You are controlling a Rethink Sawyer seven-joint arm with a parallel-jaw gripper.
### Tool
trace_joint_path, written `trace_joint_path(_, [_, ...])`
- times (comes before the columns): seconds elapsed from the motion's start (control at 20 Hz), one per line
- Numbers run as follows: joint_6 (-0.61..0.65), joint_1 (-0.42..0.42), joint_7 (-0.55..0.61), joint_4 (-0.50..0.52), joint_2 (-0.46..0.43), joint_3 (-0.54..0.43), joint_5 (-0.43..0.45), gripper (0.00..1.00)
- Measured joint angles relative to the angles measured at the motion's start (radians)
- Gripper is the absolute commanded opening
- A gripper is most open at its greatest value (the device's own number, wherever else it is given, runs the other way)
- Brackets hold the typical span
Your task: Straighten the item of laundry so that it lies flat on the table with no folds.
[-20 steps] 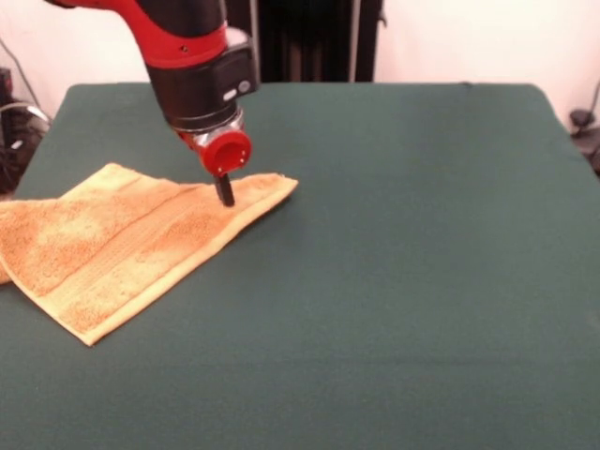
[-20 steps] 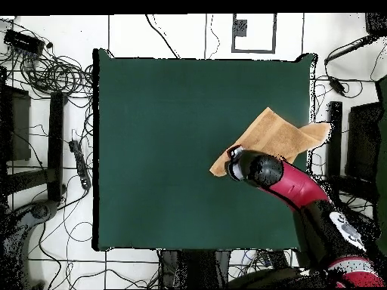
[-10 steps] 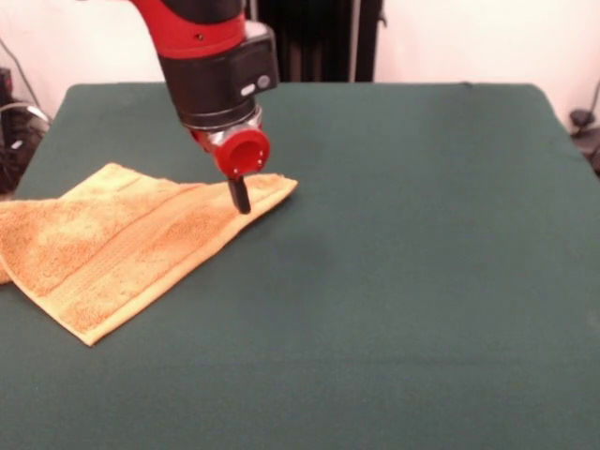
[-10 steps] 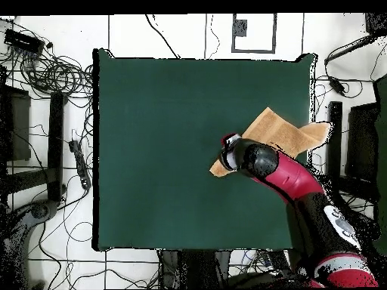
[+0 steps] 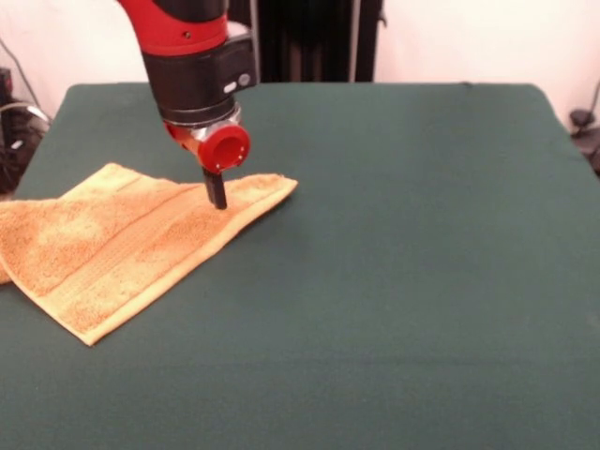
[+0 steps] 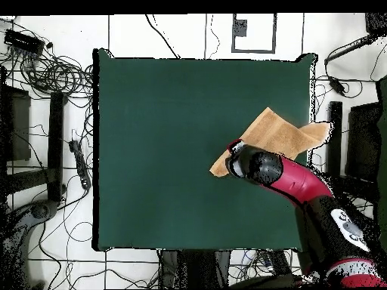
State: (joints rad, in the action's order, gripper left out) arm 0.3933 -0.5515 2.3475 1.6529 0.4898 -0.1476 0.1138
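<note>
The item of laundry, a golden-orange towel, lies folded over itself at the left of the dark green table, and its left end reaches the table's edge. A woven band runs along it towards its pointed right corner. My gripper hangs from the red and black arm, its black fingers together as one stub. The tip is a little above the towel just inside that right corner. It holds nothing. In the overhead view the towel sits at the right side of the table, and the arm's head covers the gripper.
Most of the green cloth stretches to the right of and in front of the towel in the front view. In the overhead view, cables and black stands surround the table on the floor.
The gripper swung right towards the towel's corner, then came back left and slightly up. The towel has kept its shape and place.
</note>
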Motion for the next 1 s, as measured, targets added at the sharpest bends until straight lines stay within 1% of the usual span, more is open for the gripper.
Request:
trace_joint_path(0.05, [-0.002,-0.001,0.0,0.0,-0.004,0.0,0.024,0.0])
trace_joint_path(0.25, [-0.018,0.004,0.0,0.001,-0.015,-0.002,0.072,0.0])
trace_joint_path(0.45, [-0.025,0.003,0.0,0.0,-0.017,-0.009,0.092,0.0])
trace_joint_path(0.65, [-0.07,0.01,0.0,0.001,-0.02,-0.009,0.094,0.0])
trace_joint_path(0.85, [-0.14,0.039,0.0,0.001,-0.022,0.004,0.088,0.0])
trace_joint_path(1.0, [-0.162,0.046,0.0,0.0,-0.025,0.003,0.082,0.0])
